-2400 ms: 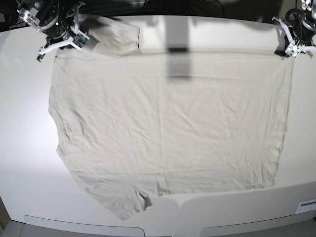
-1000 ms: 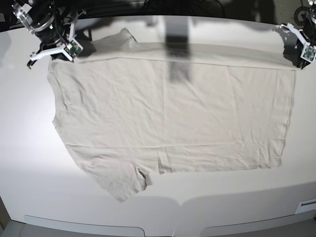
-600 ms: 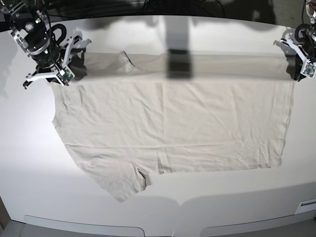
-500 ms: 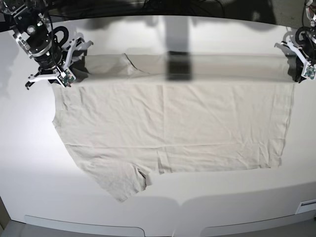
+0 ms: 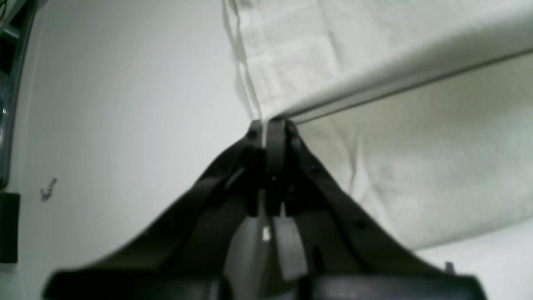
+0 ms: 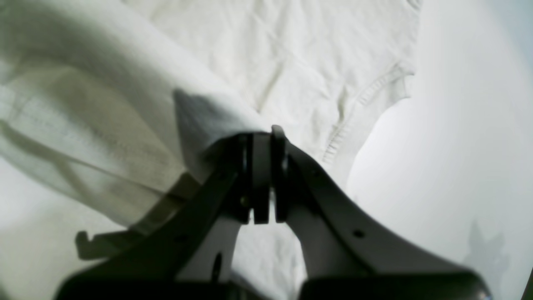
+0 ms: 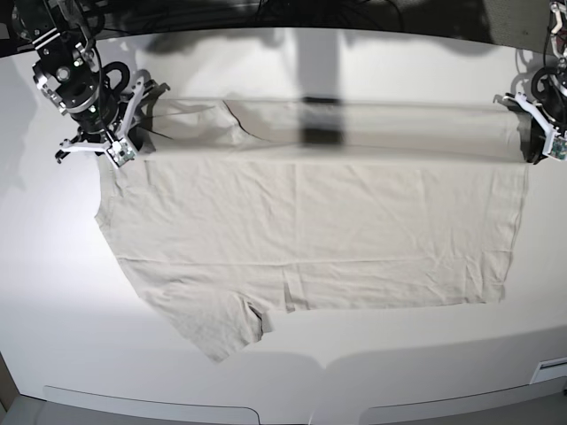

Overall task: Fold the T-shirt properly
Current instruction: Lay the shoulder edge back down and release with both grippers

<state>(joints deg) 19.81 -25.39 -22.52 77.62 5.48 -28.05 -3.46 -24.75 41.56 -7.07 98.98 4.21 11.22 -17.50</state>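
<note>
Base view: T-shirt (image 7: 310, 230) edge between both pincers.

- T-shirt (image 7: 310, 230): pale beige, plain, no print; stitched hem (image 6: 366, 96) same tone.
- Table (image 7: 292, 372): white, glossy.
- Left gripper (image 5: 270, 125), 3 o'clock: black.
- Right gripper (image 6: 260, 133), 10 o'clock: black fingers, white brackets.
</note>
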